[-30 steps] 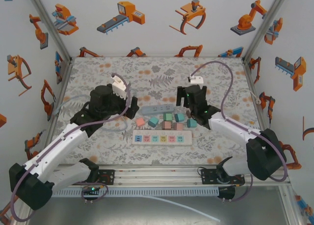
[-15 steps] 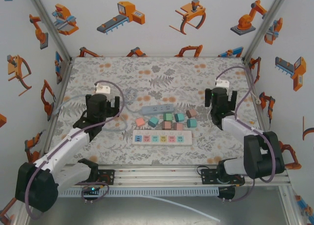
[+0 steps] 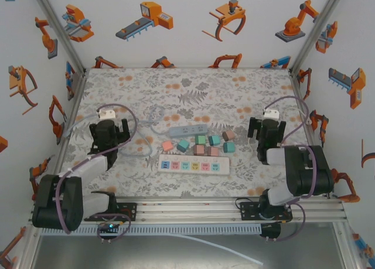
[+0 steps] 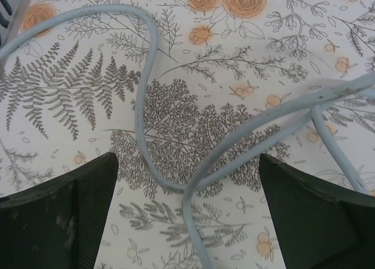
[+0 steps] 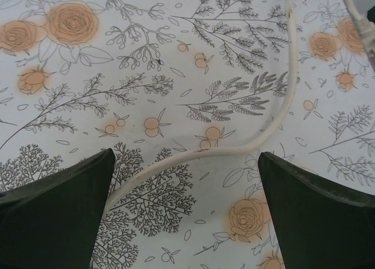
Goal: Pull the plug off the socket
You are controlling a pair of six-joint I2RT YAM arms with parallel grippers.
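Top view: the left hand (image 3: 109, 129) and right hand (image 3: 266, 130) stand wide, well apart from the coloured plugs (image 3: 199, 143), which seem loose between the grey strip (image 3: 188, 130) and the white strip (image 3: 194, 164). Left wrist: a blue cable (image 4: 140, 105) loops between spread fingers (image 4: 58, 216). Right wrist: a white cable (image 5: 234, 150) crosses the worktop (image 5: 88, 75). For any seated plug, we advise pinning the strip and pulling straight.

Bright, even, diffuse light; shadows faint. Cloth (image 4: 88, 93) between the fingers (image 4: 58, 216) sharp; pale cable (image 4: 328, 93) above them blurred, near lens.
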